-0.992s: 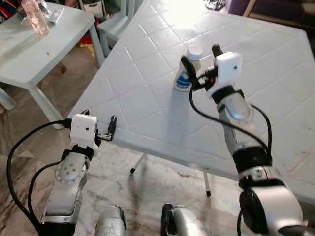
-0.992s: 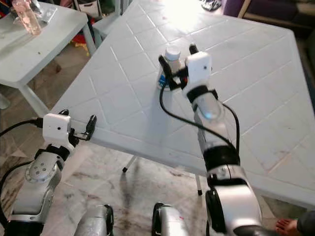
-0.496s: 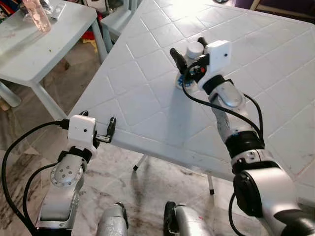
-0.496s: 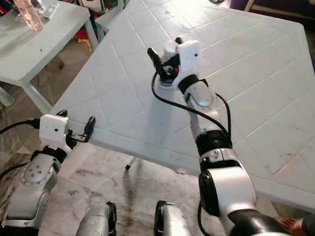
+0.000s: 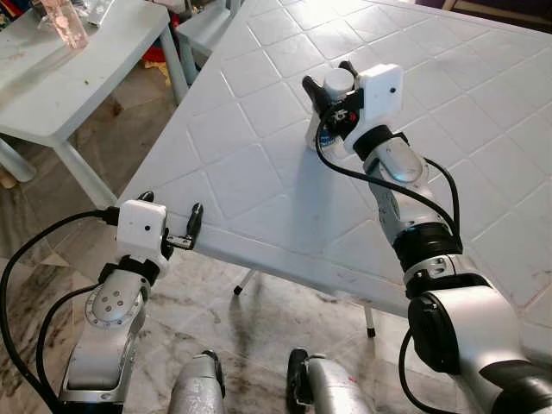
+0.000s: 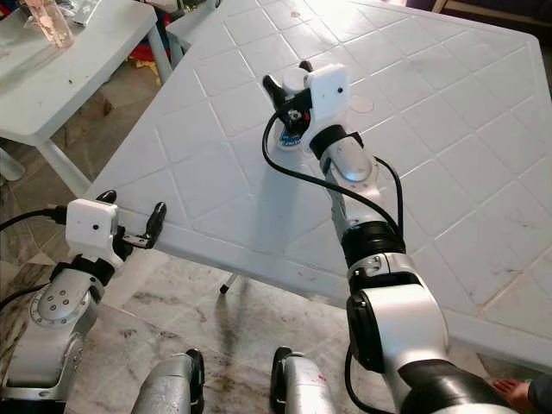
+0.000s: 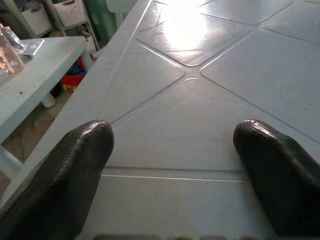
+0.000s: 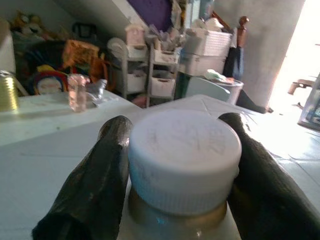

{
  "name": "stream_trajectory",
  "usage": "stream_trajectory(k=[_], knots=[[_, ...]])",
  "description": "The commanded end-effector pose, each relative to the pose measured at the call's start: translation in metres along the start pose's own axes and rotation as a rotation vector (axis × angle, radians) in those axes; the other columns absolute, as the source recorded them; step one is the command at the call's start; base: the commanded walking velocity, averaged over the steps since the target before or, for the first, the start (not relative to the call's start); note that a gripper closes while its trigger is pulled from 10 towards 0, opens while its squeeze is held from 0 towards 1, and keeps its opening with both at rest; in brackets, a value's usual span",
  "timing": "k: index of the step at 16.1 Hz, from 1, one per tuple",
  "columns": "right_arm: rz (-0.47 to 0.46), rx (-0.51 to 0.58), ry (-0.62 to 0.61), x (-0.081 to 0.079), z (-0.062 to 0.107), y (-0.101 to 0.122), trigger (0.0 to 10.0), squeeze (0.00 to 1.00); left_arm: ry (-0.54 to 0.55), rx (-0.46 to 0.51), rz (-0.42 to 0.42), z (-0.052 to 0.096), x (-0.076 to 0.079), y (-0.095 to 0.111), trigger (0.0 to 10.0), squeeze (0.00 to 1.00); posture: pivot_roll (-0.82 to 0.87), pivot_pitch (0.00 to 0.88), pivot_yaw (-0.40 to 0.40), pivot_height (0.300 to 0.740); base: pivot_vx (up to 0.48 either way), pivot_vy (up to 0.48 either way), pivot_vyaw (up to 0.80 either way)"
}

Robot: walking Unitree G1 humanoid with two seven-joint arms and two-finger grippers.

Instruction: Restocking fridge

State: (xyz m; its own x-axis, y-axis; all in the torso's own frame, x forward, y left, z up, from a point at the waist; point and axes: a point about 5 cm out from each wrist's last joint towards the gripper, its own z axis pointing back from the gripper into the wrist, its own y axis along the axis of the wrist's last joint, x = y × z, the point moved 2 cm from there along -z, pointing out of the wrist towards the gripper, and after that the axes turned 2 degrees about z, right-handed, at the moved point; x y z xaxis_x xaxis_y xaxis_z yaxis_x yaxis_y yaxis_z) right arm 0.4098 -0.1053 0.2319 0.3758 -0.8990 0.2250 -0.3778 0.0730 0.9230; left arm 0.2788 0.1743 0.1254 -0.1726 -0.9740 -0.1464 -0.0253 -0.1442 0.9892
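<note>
Left eye view: we see a bottle [image 5: 330, 110] standing on the white table [image 5: 259, 181], well in from the near edge. Long axis vertical, white cap [image 5: 337, 83] pointing up. Blue-and-white label low on the body; writing too small to read. The right gripper [image 5: 329, 79] sits around the top of the bottle, one black finger on each side of the cap. The left gripper [image 5: 169, 212] hangs at the table's near edge, well apart from the bottle, fingers spread with nothing between them. A second table [image 5: 60, 78] stands off to the robot's left, with a clear pinkish container [image 5: 64, 12] on it.

Right eye view: same scene. The bottle [image 6: 291, 129] is upright and the right gripper's fingers bracket the cap. Blue label patch visible, no legible text. A circular mark [image 6: 360, 104] shows on the tabletop just beyond the right arm.

Left wrist view: two black fingers [image 7: 70, 175] wide apart over the bare diamond-patterned tabletop. The second table and storage bins sit in the background.

Right wrist view: the white ribbed cap [image 8: 184, 155] fills the gap between the two fingers [image 8: 95, 180]. Both pads lie against or just beside the cap's sides; we take it as gripped at the cap. A brownish neck shows below the cap. No brand readable. Cluttered shelves [image 8: 150, 70] behind.
</note>
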Motion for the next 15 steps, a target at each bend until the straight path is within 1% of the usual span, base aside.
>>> stream_trajectory(k=[1,3,5,6,7,8,9,10,11,12,13,14,15], knots=[[0.012,-0.027,0.000,0.002,0.001,-0.005,0.2,0.00,-0.019,-0.072,0.011,0.004,0.006,-0.015,10.0,0.00,0.24,0.254,-0.031,0.740,0.000,0.000,0.00],[0.020,-0.026,-0.003,0.006,0.003,-0.005,0.3,0.00,-0.020,-0.073,0.010,0.003,0.007,-0.015,10.0,0.00,0.24,0.254,-0.034,0.740,0.000,0.000,0.00],[0.030,-0.030,-0.001,0.007,0.002,-0.004,0.3,0.00,0.005,-0.077,0.002,0.001,0.002,-0.015,10.0,0.00,0.24,0.251,-0.039,0.740,0.000,0.000,0.00],[0.035,-0.028,0.013,0.005,0.001,-0.003,0.3,0.00,0.019,-0.084,-0.001,0.000,-0.001,-0.015,10.0,0.00,0.24,0.254,-0.041,0.740,0.000,0.000,0.00],[0.014,-0.022,0.047,-0.001,0.002,-0.003,0.0,0.00,0.036,-0.095,-0.008,0.001,-0.006,-0.018,10.0,0.00,0.23,0.257,-0.044,0.740,0.000,0.000,0.00],[-0.007,-0.031,0.068,-0.003,0.004,-0.006,0.0,0.00,0.050,-0.098,-0.002,0.002,-0.008,-0.019,10.0,0.00,0.21,0.248,-0.053,0.740,0.000,0.000,0.00],[-0.028,-0.039,0.088,-0.006,0.007,-0.010,2.1,0.00,0.058,-0.103,-0.002,0.002,-0.009,-0.022,10.0,0.00,0.20,0.244,-0.057,0.740,0.000,0.000,0.00],[-0.064,-0.044,0.134,-0.013,0.014,-0.014,9.7,0.00,0.084,-0.115,0.003,0.002,-0.010,-0.026,10.0,0.00,0.20,0.233,-0.061,0.740,0.000,0.000,0.00],[-0.102,-0.041,0.171,-0.022,0.026,-0.018,10.0,0.00,0.114,-0.114,0.016,0.000,-0.009,-0.026,10.0,0.00,0.18,0.216,-0.068,0.740,0.000,0.000,0.00],[-0.121,-0.043,0.189,-0.027,0.035,-0.019,10.0,0.00,0.127,-0.107,0.028,-0.002,-0.009,-0.026,10.0,0.00,0.18,0.208,-0.075,0.740,0.000,0.000,0.00],[-0.120,-0.022,0.183,-0.031,0.045,-0.017,10.0,0.00,0.149,-0.096,0.034,-0.004,-0.011,-0.025,10.0,0.00,0.17,0.191,-0.088,0.740,0.000,0.000,0.00],[-0.146,-0.004,0.154,-0.031,0.051,-0.014,10.0,0.00,0.169,-0.094,0.044,-0.005,-0.012,-0.024,10.0,0.00,0.16,0.174,-0.104,0.740,0.000,0.000,0.48],[-0.143,0.008,0.142,-0.032,0.055,-0.012,10.0,0.00,0.185,-0.095,0.048,-0.006,-0.014,-0.025,10.0,0.00,0.17,0.168,-0.111,0.740,0.000,0.000,0.79]])
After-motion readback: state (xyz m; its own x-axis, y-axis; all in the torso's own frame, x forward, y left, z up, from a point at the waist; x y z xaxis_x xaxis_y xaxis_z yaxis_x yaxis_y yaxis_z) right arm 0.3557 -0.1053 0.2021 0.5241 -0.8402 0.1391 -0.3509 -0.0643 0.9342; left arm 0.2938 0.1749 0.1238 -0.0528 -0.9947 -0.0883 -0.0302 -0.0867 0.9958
